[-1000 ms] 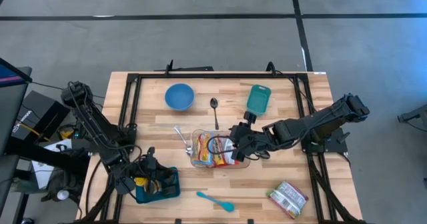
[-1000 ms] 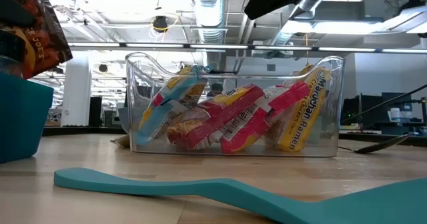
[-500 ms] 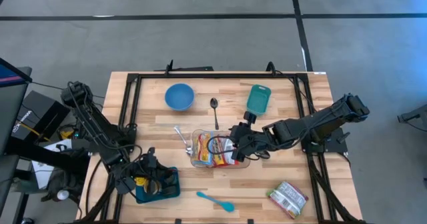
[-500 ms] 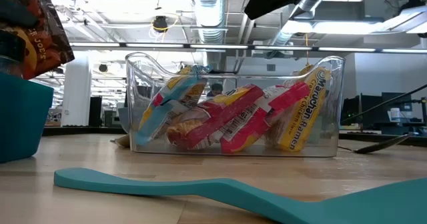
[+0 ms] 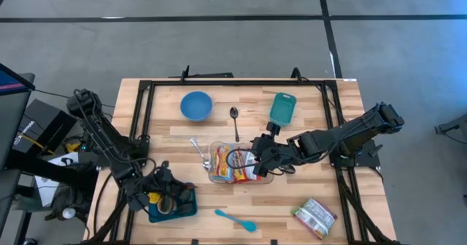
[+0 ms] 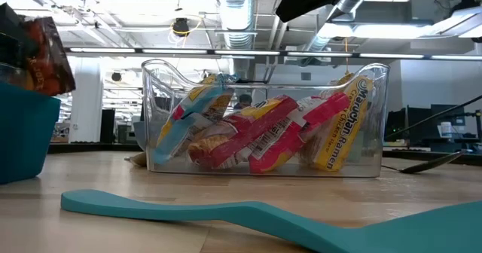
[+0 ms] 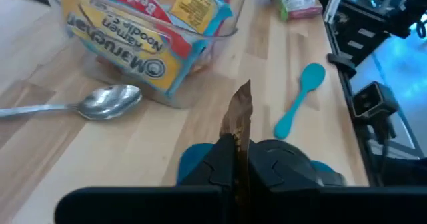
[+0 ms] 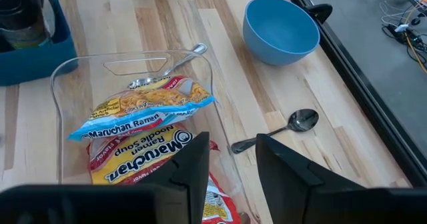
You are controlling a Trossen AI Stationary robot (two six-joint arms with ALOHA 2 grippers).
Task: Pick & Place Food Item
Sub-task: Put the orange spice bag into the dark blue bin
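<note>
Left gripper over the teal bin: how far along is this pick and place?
In hand: the left gripper, shut on a brown snack packet, is over the teal bin. Release is not done yet. Left: ramen packs sit in the clear container, with the right gripper open above it; a green packet lies on the table.

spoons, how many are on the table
3. A metal spoon lies between the blue bowl and the teal tray; another metal spoon lies left of the clear bin; a teal spoon lies near the front edge. Others may be hidden.
</note>
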